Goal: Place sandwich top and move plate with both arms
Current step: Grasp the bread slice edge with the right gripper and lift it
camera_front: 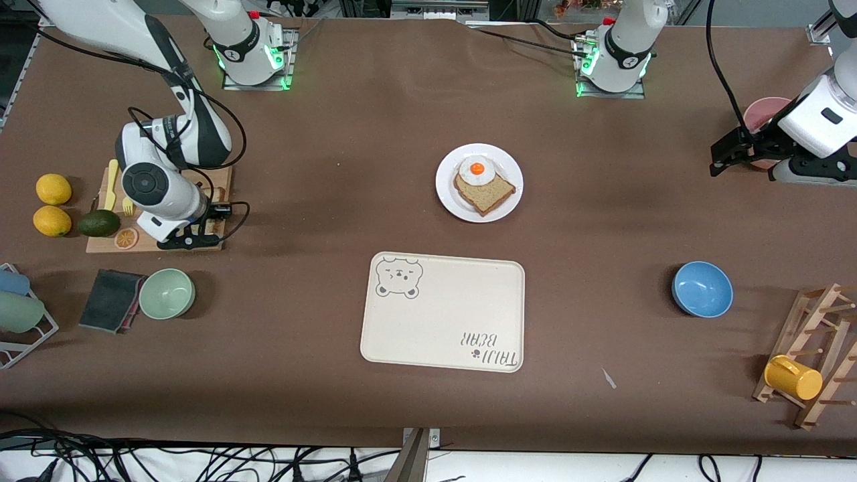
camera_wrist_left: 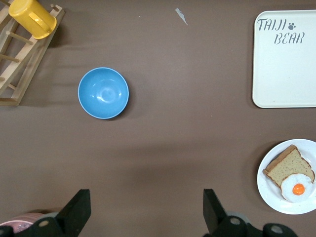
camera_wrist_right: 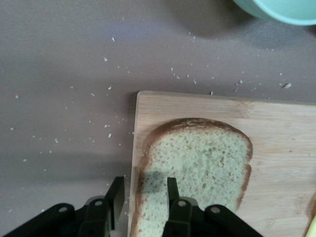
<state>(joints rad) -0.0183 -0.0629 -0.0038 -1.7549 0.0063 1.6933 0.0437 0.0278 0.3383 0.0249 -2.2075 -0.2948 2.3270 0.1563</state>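
At the right arm's end of the table, the right gripper is down at a wooden cutting board, its two black fingers set narrowly around the crust edge of the sandwich top, a speckled brown bread slice lying flat on the board. One finger stands on the table side of the crust, at the board's edge; the other rests over the crumb of the slice, so the bread's edge sits between the pads, while the domed end of the slice points away from the claw. Crumbs are scattered over the brown tabletop beside the board. On the same board, in the front view, lie a yellow fork and an orange slice; an avocado lies on its edge and two lemons lie just beside it, with a pale green bowl nearer the front camera. Mid-table, the plate carries a smaller bread slice topped with a fried egg; a cream bear tray lies nearer the camera than the plate. Over the left arm's end of the table, the left gripper waits in the air with fingers spread wide and nothing between them, above bare tabletop, with a blue bowl nearer the front camera.
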